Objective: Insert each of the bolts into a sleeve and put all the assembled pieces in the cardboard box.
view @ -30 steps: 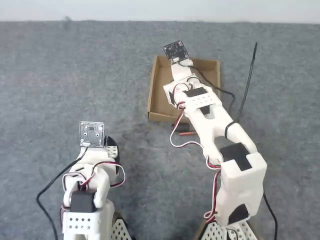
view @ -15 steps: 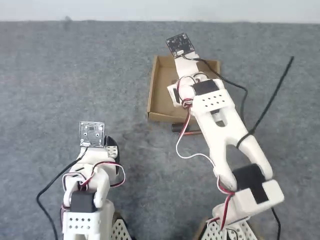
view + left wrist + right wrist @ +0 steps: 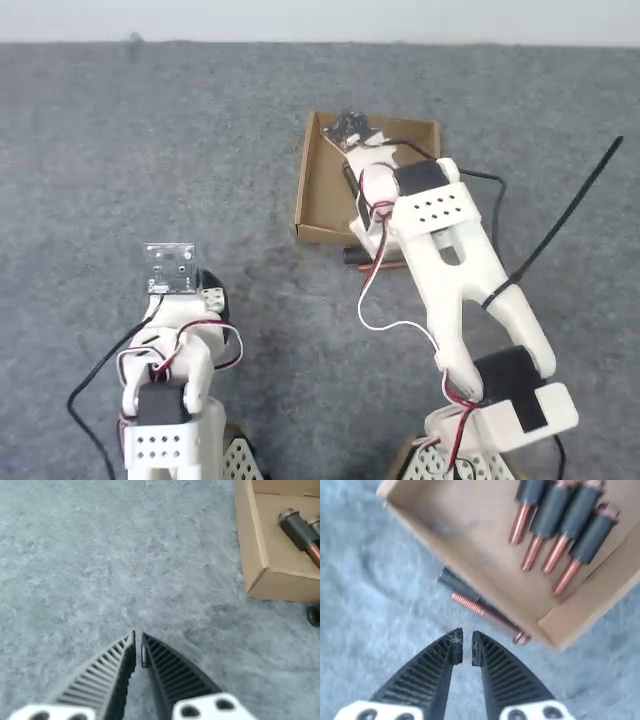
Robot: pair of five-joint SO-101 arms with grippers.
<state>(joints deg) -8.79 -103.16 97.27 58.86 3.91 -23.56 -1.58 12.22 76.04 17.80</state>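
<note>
The cardboard box (image 3: 470, 540) holds several assembled pieces (image 3: 560, 525), black sleeves with copper bolt ends sticking out, lying side by side. Outside its near wall a loose black sleeve (image 3: 454, 581) and a copper bolt (image 3: 482, 611) lie together on the carpet, also seen in the high view as sleeve (image 3: 356, 255) and bolt (image 3: 390, 265). My right gripper (image 3: 466, 642) hovers shut and empty just short of that bolt; the right arm (image 3: 440, 230) stretches over the box (image 3: 312, 190). My left gripper (image 3: 138, 642) is shut and empty over bare carpet, left of the box (image 3: 260, 555).
Grey carpet (image 3: 150, 130) covers the table. A black cable (image 3: 570, 215) trails from the right arm to the right of the box. The left arm (image 3: 170, 340) sits low at the front left, with open carpet between it and the box.
The right arm has risen a little over the box, its wrist pulling back toward the near wall. The left arm's wrist has shifted slightly left.
</note>
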